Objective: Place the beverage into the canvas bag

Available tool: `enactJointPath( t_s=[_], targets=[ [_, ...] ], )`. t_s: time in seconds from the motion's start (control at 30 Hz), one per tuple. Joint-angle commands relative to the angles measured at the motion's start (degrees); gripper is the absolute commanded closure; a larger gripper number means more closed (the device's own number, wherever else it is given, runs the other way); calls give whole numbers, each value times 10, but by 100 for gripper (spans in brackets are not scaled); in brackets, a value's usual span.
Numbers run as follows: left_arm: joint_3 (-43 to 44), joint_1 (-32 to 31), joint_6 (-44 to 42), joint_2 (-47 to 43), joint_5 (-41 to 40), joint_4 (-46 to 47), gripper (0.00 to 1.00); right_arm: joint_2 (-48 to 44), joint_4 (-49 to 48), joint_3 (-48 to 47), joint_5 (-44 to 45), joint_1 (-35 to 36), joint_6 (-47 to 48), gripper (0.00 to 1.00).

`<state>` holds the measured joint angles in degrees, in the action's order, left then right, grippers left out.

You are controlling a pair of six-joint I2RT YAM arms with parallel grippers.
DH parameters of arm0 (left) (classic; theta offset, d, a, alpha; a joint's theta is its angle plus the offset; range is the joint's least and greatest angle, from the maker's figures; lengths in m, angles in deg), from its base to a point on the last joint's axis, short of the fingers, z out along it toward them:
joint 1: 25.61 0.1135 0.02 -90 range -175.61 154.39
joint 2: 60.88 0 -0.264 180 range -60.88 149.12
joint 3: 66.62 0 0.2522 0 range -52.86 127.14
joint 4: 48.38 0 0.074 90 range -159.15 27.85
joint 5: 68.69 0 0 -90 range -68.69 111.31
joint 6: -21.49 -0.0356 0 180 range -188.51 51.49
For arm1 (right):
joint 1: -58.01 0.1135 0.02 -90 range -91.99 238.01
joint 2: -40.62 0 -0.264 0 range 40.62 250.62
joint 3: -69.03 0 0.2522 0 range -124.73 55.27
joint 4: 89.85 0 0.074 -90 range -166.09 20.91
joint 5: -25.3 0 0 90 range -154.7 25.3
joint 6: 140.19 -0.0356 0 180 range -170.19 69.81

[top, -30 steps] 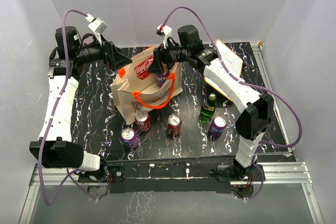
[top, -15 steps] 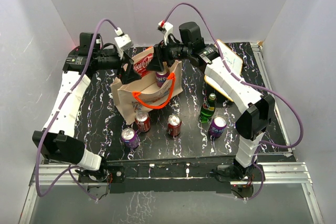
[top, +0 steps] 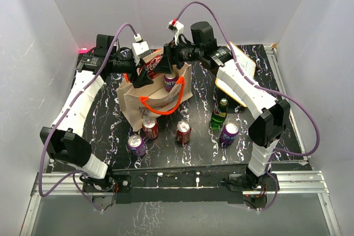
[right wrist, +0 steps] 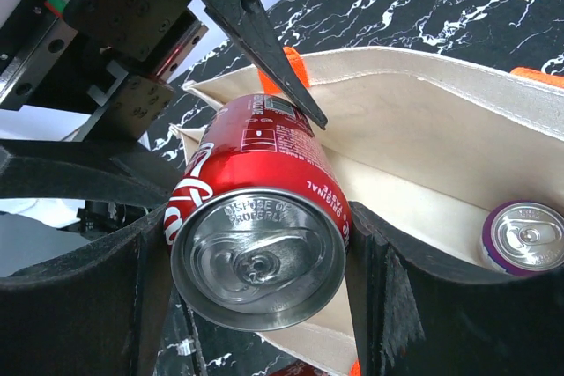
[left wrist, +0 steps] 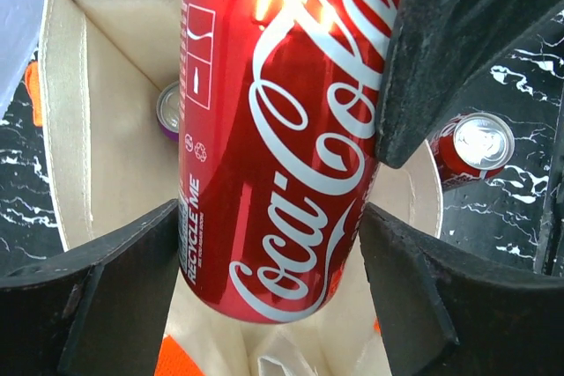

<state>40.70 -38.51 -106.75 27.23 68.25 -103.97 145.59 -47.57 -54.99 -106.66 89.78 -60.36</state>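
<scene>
The mouth of the canvas bag [top: 157,100] is crowded. The left claw [left wrist: 269,217] and the right claw [right wrist: 260,217] both sit over it, and the red can [left wrist: 282,147] lying between them covers only part of the opening. Deeper inside, a purple can [right wrist: 527,237] stands against one wall, with bare lining beside it.

Near of the bag, two red cans [top: 150,127] [top: 183,131], a left purple can [top: 137,145], a green bottle [top: 219,114] and a right purple can [top: 229,133] bar a low approach. The left strip of the table [top: 99,109] is open. A white board [top: 243,62] takes up the far right.

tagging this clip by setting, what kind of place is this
Probably a robot lab test cell: two arms bolted to a metal rail, white walls, drink cans staged beside a canvas bag.
</scene>
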Motion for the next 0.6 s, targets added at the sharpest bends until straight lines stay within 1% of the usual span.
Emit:
enactJointPath(
  t_s=[0.0,0.03,0.13,0.2,0.23,0.27,0.3,0.33,0.37,0.5,0.57],
  targets=[
    [2,-7,-19,2,45,23,29,-40,-98,-37,-30,-4,-27,92],
    [2,-7,-17,5,48,25,33,-39,-100,-37,-31,-4,-28,92],
    [-1,-6,-4,8,53,37,50,-35,-100,-40,-33,-4,-31,92],
    [-8,-6,14,6,56,52,67,-36,-102,-37,-25,-5,-31,92],
    [-12,-7,25,5,57,62,78,-39,-105,-35,-20,-7,-31,89],
    [-16,-7,38,3,61,73,91,-41,-108,-32,-12,-7,-31,81],
    [-21,-7,53,1,64,85,100,-43,-111,-29,-7,-9,-33,72],
    [-26,-6,68,-2,69,97,100,-46,-115,-25,-4,-10,-35,62],
    [-29,-6,81,-3,79,106,100,-46,-119,-21,0,-12,-38,54],
    [-35,-6,118,-3,108,132,100,-46,-134,-12,-1,-16,-54,28],
    [-35,-6,128,-3,117,141,100,-46,-144,-8,-3,-19,-64,23]
  ],
)
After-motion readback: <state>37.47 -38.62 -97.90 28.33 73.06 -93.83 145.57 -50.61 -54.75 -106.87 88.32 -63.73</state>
